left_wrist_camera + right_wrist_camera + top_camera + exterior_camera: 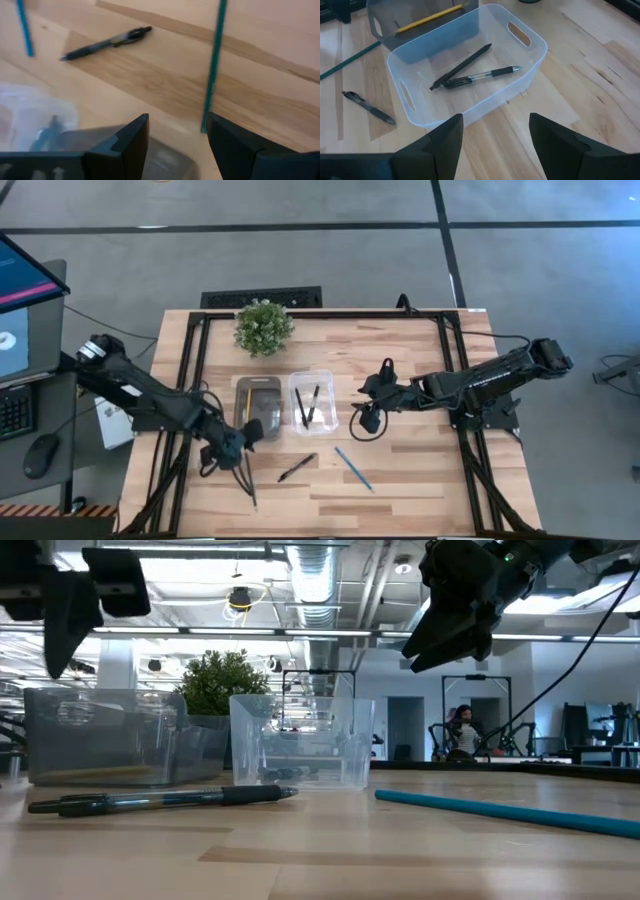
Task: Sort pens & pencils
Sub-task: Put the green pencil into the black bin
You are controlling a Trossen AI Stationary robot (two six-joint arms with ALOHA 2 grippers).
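Observation:
Two black pens (462,65) lie on the floor of the clear bin (445,107), and a yellow pencil (427,19) lies in the grey bin (262,385) beside it. A third black pen (297,467), a blue pencil (353,468) and a dark green pencil (212,65) lie flat on the table nearer the front edge. My left gripper (245,438) hangs open above the grey bin's near end, pointing steeply down, close to the green pencil. My right gripper (370,415) hangs open just right of the clear bin, with nothing between its fingers.
A potted plant (263,326) stands behind the bins at the table's far side. The black frame rails (195,350) run along the left and right edges. Bare wood lies right of the blue pencil, toward the near right corner (430,490).

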